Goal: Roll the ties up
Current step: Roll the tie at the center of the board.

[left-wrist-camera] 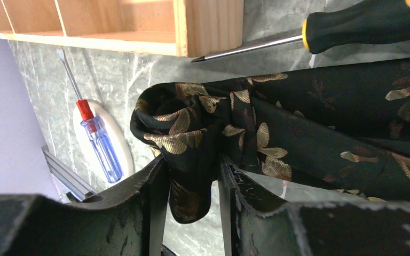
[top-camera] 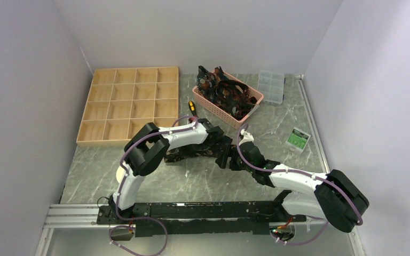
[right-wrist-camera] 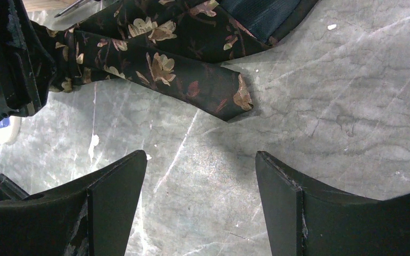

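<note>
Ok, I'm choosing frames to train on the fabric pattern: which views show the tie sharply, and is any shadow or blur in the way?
Top external: even light, but the tie is a dark strip mostly hidden under the arms. Left wrist: leaf pattern crisp; the left pincer is a dark foreground mass. Right wrist: tie tip sharp, soft shadow on the table.

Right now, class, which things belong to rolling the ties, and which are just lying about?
Job: tie on the table, ties in the pink basket.
Lying about: wooden tray, black-and-yellow screwdriver, red-and-blue screwdriver, clear box, green packet.
</note>
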